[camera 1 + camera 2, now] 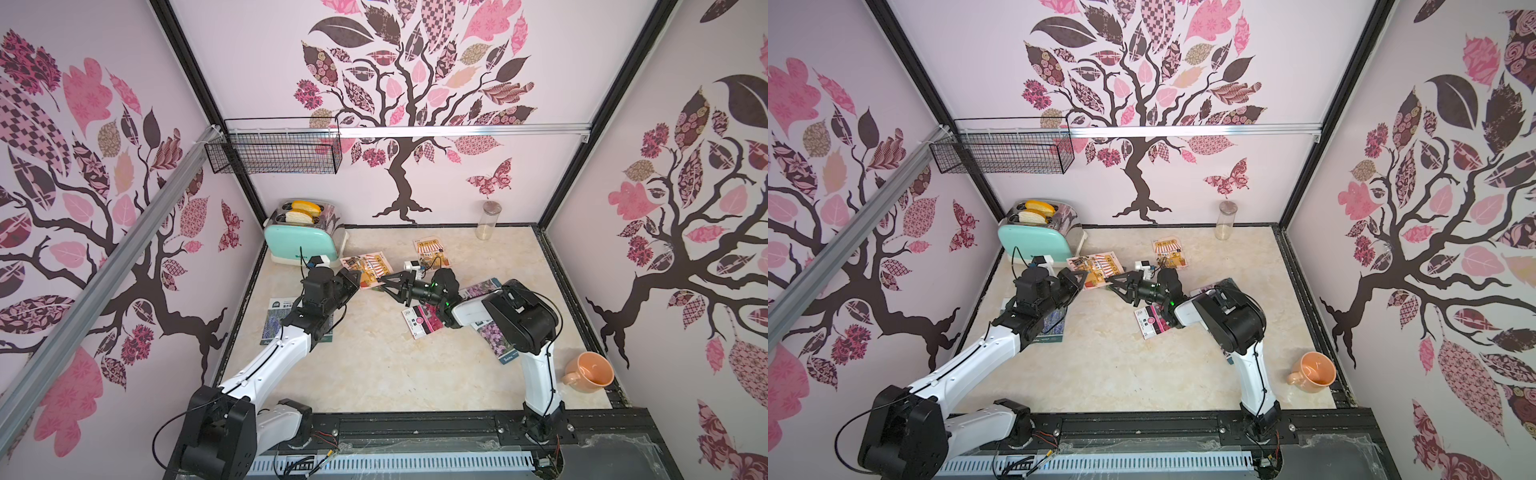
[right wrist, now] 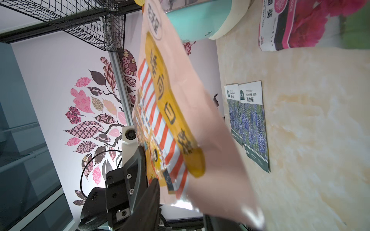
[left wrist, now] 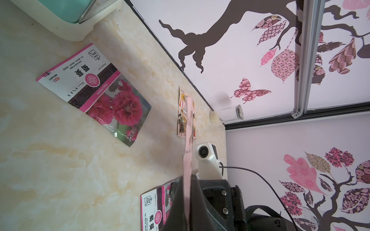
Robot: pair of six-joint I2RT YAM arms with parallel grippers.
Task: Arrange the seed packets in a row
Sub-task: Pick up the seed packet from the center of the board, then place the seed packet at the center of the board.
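Left jaws pinch orange packet (image 1: 368,269), toaster (image 1: 297,246) nearby

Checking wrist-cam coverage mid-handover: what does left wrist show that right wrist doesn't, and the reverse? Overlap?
Left wrist only: glass jar, flat orange packet near the back wall, second magenta packet. Right wrist only: two overlapping lavender packets, wire basket. Both: held orange packet, edge-on in left wrist and face-on in right; toaster; magenta packet near it.
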